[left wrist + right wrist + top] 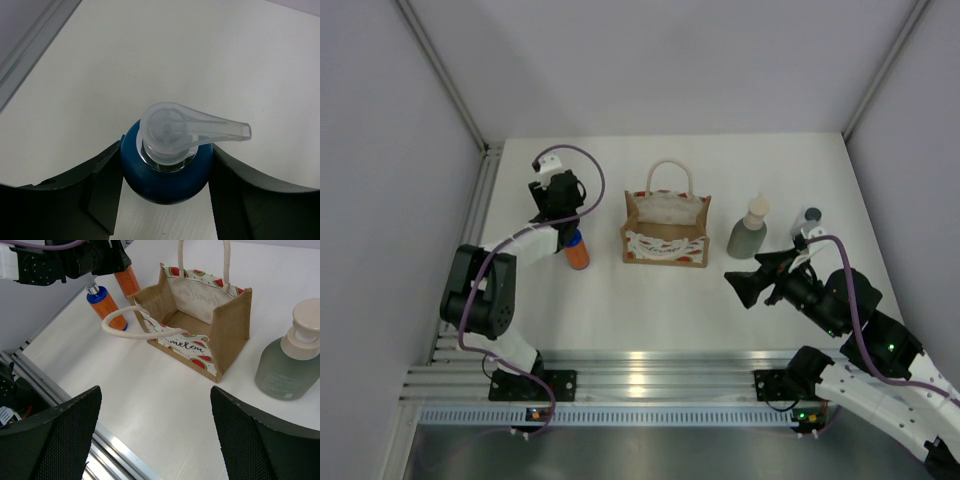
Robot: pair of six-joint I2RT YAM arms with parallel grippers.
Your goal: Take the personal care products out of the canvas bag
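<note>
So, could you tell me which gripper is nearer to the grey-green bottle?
Right. The right gripper is open just on the robot's side of the grey-green bottle, apart from it. The left gripper is to the left of the canvas bag, shut on an orange bottle.

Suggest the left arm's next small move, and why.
Probably open the left gripper: it is shut on the orange bottle at its blue cap, the bottle is outside the canvas bag, and its base looks down on the table.

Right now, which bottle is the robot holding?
The orange bottle with the blue cap, pinched in the left gripper. The grey-green bottle and the white bottle stand free, untouched.
</note>
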